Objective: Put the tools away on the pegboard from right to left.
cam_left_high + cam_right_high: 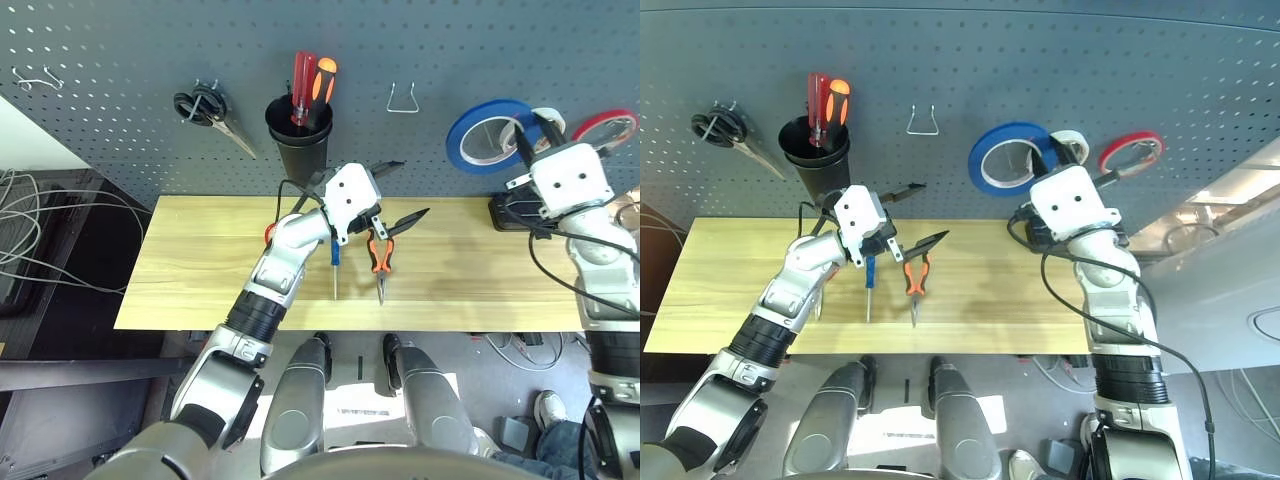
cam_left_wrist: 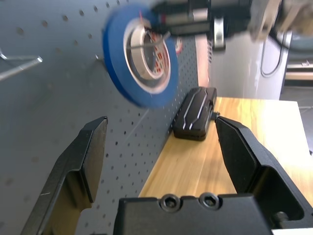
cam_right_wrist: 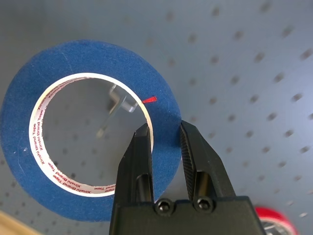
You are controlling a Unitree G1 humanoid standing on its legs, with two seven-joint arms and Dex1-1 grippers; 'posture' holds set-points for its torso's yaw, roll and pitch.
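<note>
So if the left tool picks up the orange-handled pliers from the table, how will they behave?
The pliers look like stiff metal, so probably heavy for their size. Lying flat on the table, they should not roll. Their long thin nose may tip down if gripped by the handles.

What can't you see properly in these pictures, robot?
- Small red object on the table: left eye view, mostly hidden behind the left arm.
- Whether the blue tape roll hangs on its hook or only from the right gripper: right wrist view, the roll covers it.
- White tape roll: right eye view, partly behind the right gripper.
- Tape lettering: too small.
</note>
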